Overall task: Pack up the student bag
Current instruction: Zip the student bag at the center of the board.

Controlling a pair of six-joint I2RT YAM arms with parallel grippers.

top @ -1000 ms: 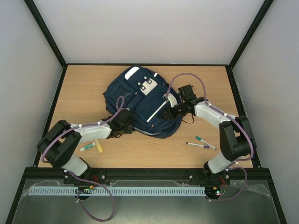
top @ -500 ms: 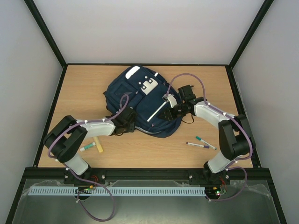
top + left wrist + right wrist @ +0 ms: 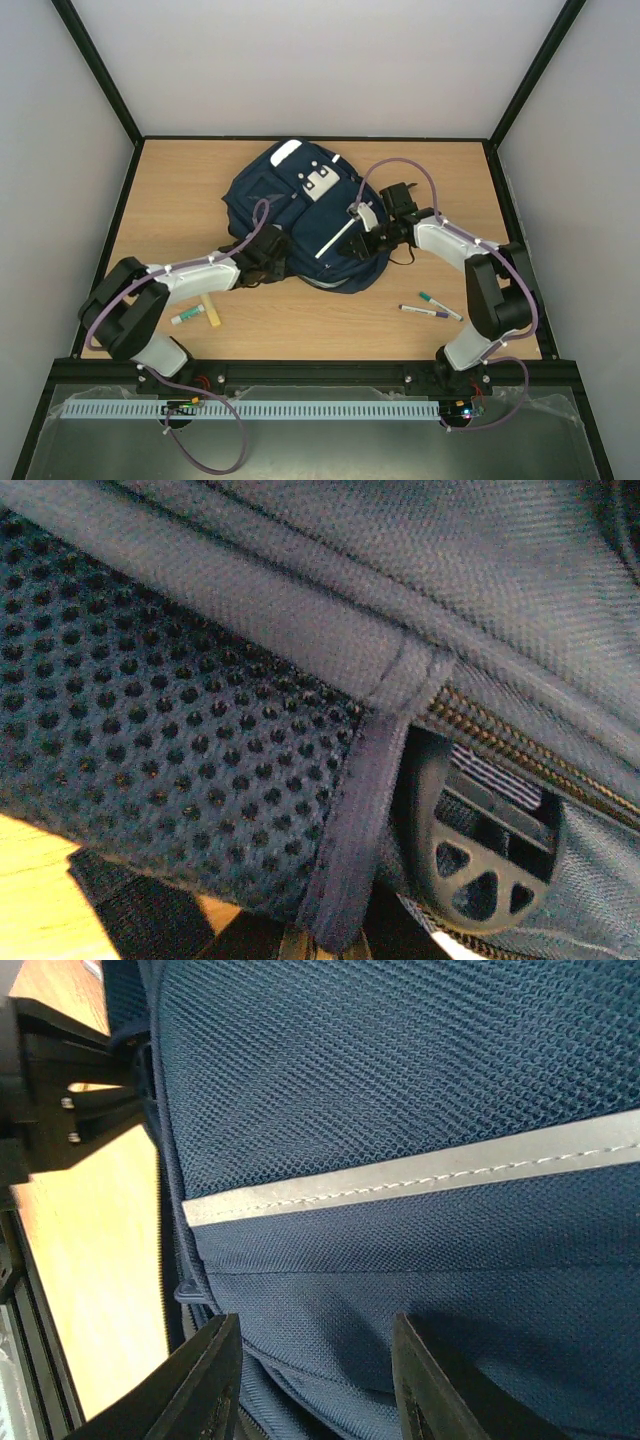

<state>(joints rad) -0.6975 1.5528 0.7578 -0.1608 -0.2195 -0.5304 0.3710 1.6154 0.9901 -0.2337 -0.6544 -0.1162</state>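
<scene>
The student bag [image 3: 295, 205], a navy-blue backpack, lies flat near the middle of the wooden table [image 3: 170, 200]. Its long axis runs from the far side towards the near edge, slanted so that the near end sits closer to the right arm. A white patch marks the far end, the grey-white buckle patch [image 3: 320, 182] faces up, and a white reflective stripe [image 3: 335, 240] slants down its right half. The left gripper [image 3: 270, 260] is clenched at the bag's near-left edge. Its wrist camera sees only dark mesh [image 3: 150, 730], a webbing strip, a brass zipper [image 3: 520, 740] and a grey plastic piece [image 3: 480, 860], so whether it pinches any of these cannot be told. The right gripper [image 3: 312, 1325] rests on the bag's right side; its fingers [image 3: 215, 1380] stand apart over navy fabric below the stripe, and whether they clamp it cannot be told. Near the right arm lie a green-capped pen [image 3: 440, 306] and a purple pen [image 3: 424, 311], and near the left arm a green-capped marker [image 3: 187, 317] beside a yellowish stick [image 3: 211, 313].
</scene>
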